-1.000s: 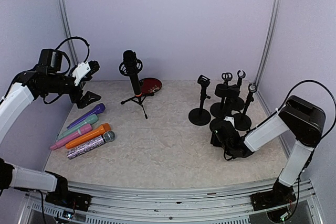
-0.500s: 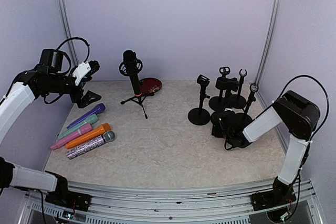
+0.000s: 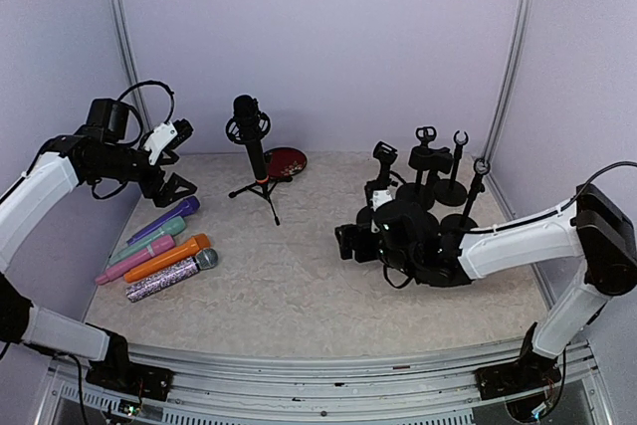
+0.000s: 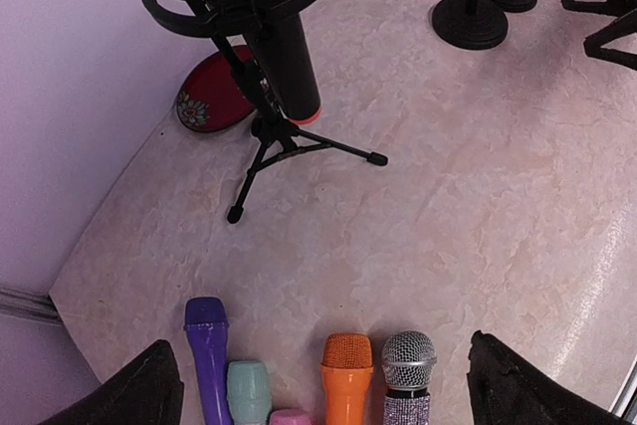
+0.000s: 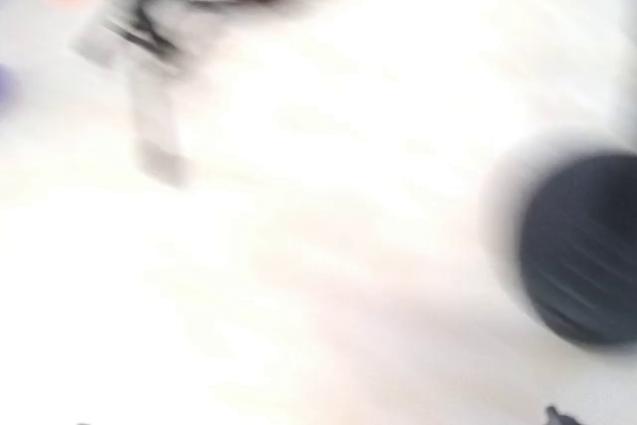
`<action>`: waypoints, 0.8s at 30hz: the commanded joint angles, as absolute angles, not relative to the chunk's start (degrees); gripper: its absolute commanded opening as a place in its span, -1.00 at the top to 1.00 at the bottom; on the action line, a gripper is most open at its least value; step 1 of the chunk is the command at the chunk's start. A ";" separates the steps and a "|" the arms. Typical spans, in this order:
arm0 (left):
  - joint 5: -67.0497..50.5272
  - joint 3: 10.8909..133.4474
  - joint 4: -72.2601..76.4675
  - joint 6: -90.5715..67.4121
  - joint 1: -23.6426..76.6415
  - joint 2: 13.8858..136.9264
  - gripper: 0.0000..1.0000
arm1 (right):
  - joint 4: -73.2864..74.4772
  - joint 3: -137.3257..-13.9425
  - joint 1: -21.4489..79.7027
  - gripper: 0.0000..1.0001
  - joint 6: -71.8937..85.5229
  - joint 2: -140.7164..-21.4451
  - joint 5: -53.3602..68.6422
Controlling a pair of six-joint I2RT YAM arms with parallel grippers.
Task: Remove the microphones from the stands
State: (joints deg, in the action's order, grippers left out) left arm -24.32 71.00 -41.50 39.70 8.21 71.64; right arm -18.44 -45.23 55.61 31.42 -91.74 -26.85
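Left tool, spread wide and empty, is hovering left of the black tripod stand that is holding the orange-banded black cylindrical microphone, so nothing is being lifted yet, while the right tool, also spread wide, is hanging well right of that stand.

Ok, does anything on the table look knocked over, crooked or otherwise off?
Nothing stands out. The black microphone sits in its tripod stand, the empty stands that show are upright, and the five coloured microphones lie in a tidy row. The right wrist view is too blurred to check.
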 commanded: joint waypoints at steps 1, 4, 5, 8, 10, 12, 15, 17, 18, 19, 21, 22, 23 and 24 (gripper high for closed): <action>-26.12 69.47 -40.06 38.86 7.59 71.58 -0.92 | -17.34 -61.01 56.56 -0.88 29.20 -96.92 -16.41; -26.49 68.76 -40.51 39.05 7.55 70.47 -0.89 | -16.58 -76.03 56.31 -0.84 28.71 -104.34 -8.02; -26.72 68.56 -40.77 39.24 7.49 70.04 -0.88 | -15.75 -80.40 56.02 -0.82 29.13 -107.15 -5.48; -27.20 67.82 -41.61 40.08 7.15 68.55 -0.86 | -14.26 -92.71 54.56 -0.78 32.91 -114.84 2.21; -27.32 67.12 -41.90 40.73 6.93 67.56 -0.86 | -14.62 -98.31 53.56 -0.76 38.19 -118.79 5.73; -27.61 66.44 -41.82 41.31 6.49 66.76 -0.86 | -15.44 -102.92 52.63 -0.74 41.91 -122.73 8.11; -28.09 66.28 -42.04 41.93 6.03 66.13 -0.85 | -14.74 -110.28 51.68 -0.71 44.63 -127.23 10.06; -28.44 66.24 -42.33 42.43 5.81 65.69 -0.84 | -15.00 -113.20 51.24 -0.69 46.06 -129.19 10.70; -28.55 66.12 -42.40 42.62 5.69 65.35 -0.84 | -15.44 -114.17 51.03 -0.67 46.98 -130.01 11.13; -28.67 66.03 -42.40 42.87 5.71 64.92 -0.85 | -16.04 -114.99 50.75 -0.63 47.75 -130.72 11.38; -28.88 65.73 -42.36 43.24 5.66 64.02 -0.85 | -17.48 -116.28 50.34 -0.55 49.11 -131.85 11.71; -28.99 65.55 -42.30 43.29 5.66 63.68 -0.85 | -18.05 -116.85 50.09 -0.51 49.79 -132.36 11.89; -29.00 65.32 -42.32 43.39 5.59 63.39 -0.85 | -18.55 -117.35 49.87 -0.46 50.41 -132.84 11.97; -28.96 65.07 -42.36 43.55 5.58 63.11 -0.85 | -19.13 -117.83 49.64 -0.42 51.10 -133.31 12.14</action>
